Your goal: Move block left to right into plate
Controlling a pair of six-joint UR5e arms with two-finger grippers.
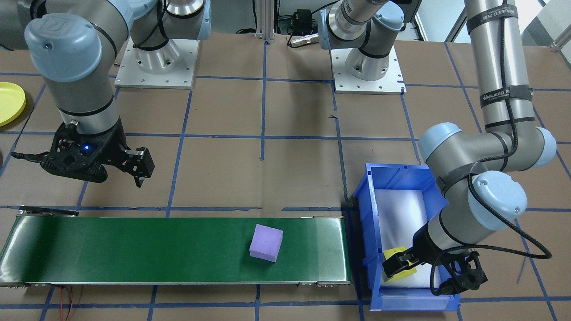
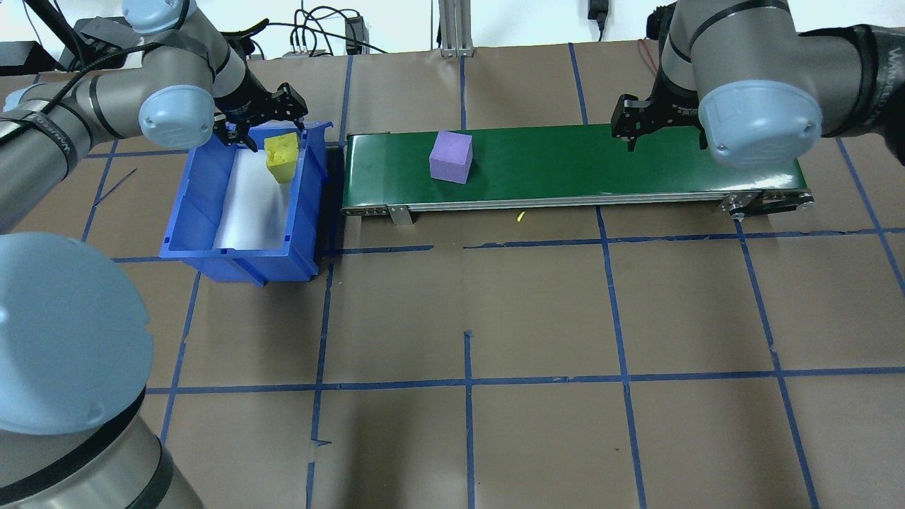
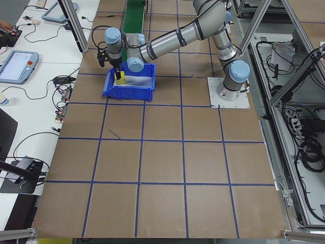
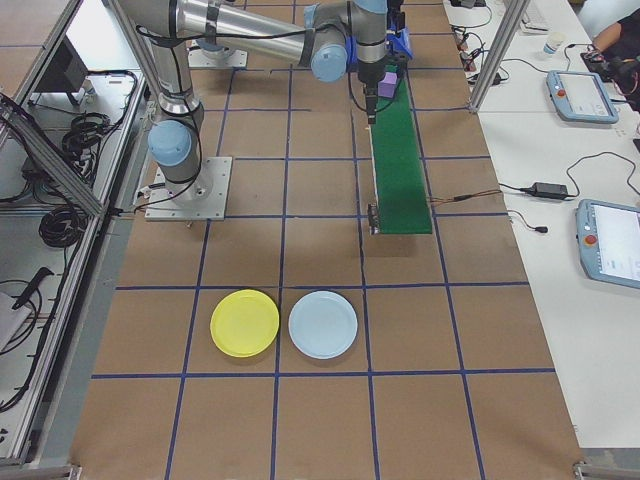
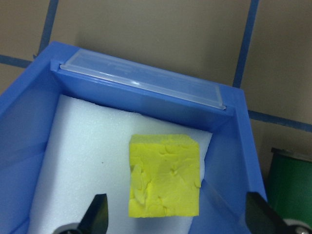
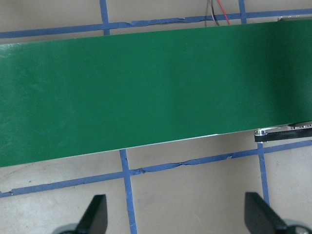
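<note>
A purple block (image 1: 266,242) sits on a green conveyor belt (image 1: 134,249), toward the belt's end nearest a blue bin (image 1: 374,178), touching neither arm. A yellow block (image 5: 165,176) rests on white foam padding (image 5: 87,156) in a corner of that bin. The left gripper (image 5: 178,217) hangs over the yellow block with its fingers spread wide; whether they touch the block is hard to tell. The right gripper (image 6: 178,217) hangs above the belt's opposite end, fingers (image 6: 95,214) apart and holding nothing. The yellow plate (image 4: 245,323) lies well apart from the belt near the table's end on the robot's right, just beside a pale blue plate (image 4: 322,324).
</note>
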